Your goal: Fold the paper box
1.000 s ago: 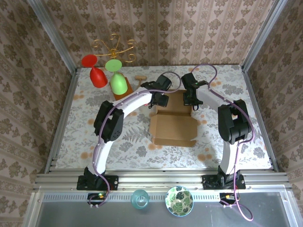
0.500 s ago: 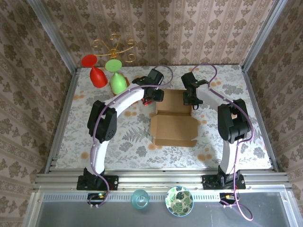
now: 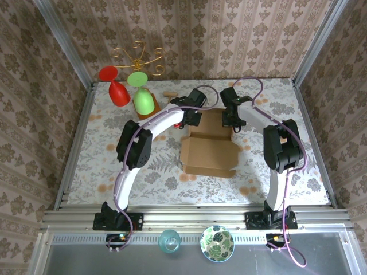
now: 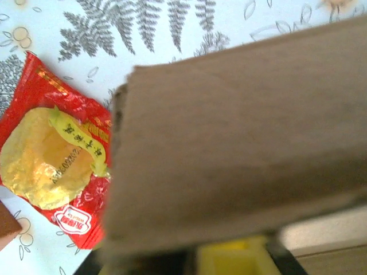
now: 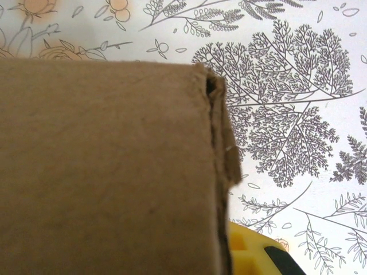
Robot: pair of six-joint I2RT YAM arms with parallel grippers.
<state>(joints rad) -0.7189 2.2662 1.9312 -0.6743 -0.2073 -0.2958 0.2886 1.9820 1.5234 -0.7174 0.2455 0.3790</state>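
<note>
We find the paper box (image 3: 209,153) in the middle of the tabletop (image 3: 143,169), a little above the centre of the overhead frame. Most of it lies flat. Its wide near panel rests on the patterned cloth with small tabs sticking out at the lower corners, and a narrower section runs toward the top of the frame between the two arms.

The left tool (image 3: 191,118) sits at the upper left corner of that narrower section. Its jaws are closed, and in its own camera a cardboard flap rises straight from the yellow fingers (image 4: 229,259) and covers most of the frame, so we judge that it pinches the flap. A red and yellow snack packet (image 4: 51,166) lies on the cloth just beside that flap, at the left of the frame.

The right tool (image 3: 232,121) stands at the upper right corner, also closed. Its camera shows a doubled cardboard edge right above its yellow finger (image 5: 246,252), which reads to us as a grip on the side wall.

We judge the task to be at an early to middle stage. The far side flaps appear to be lifted and held, but no walls stand around the near panel. The tabs are not tucked and the lid is not closed. Raising the remaining sides, locking the tabs and shutting the box all remain to be done.
</note>
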